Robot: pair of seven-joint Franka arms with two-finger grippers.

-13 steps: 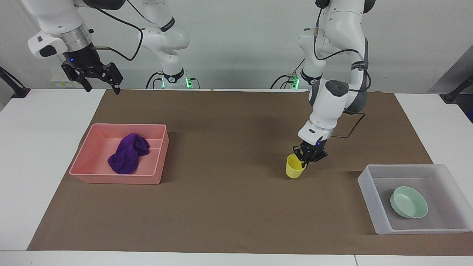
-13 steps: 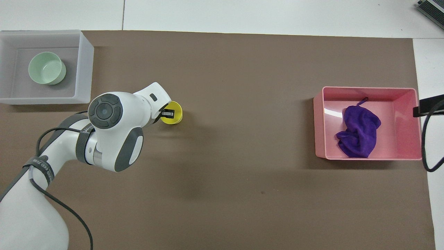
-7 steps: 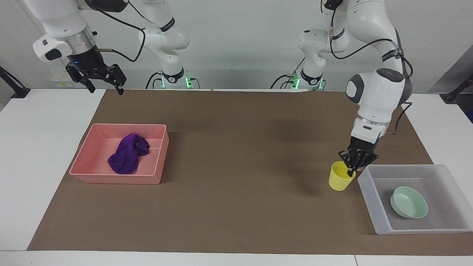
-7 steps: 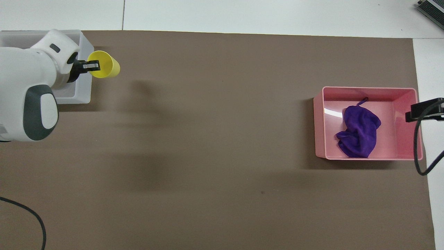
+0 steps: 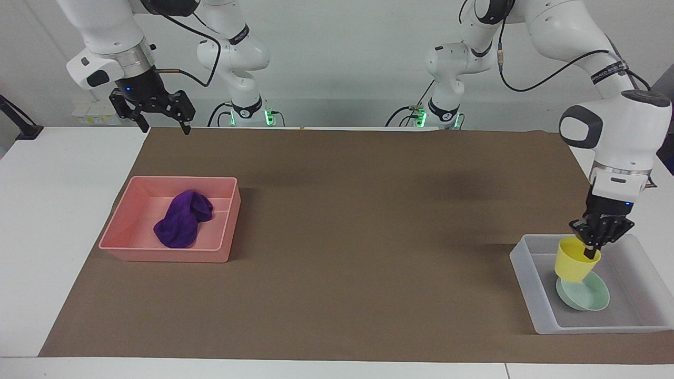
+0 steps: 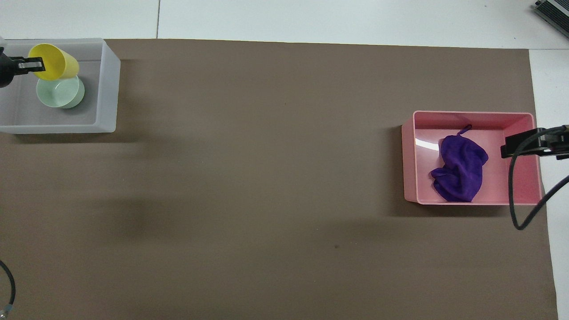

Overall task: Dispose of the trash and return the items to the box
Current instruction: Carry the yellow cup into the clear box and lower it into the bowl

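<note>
The yellow cup (image 5: 574,263) now hangs tilted over the translucent box (image 5: 532,287), just above the mint-green bowl (image 5: 587,297) that already sits on the box floor, at the left arm's end of the bench toward the edge farthest from the robots. The left gripper (image 5: 594,251) is clenched on the cup's rim, one finger inside and one outside, and the cup looks clear of the bowl, though whether its base brushes the bowl's rim I cannot tell. A second ago this cup was on the brown mat (image 5: 337,263) near the middle of the bench with the gripper at its rim; half a second ago it was in the air beside the box wall; now it has crossed that wall. That puts the last item a lowering and a release away from being returned, by my judgement, and setting it beside the bowl rather than onto it would keep it from tipping. The purple rag (image 5: 183,218) lies bunched in the pink tray (image 5: 126,231) at the right arm's end, unmoved across all the frames, so the trash part appears done. The right gripper (image 5: 166,126), jaws spread and empty, waits raised over the pink tray's outer wall, having drifted slightly inward from its earlier spot.
</note>
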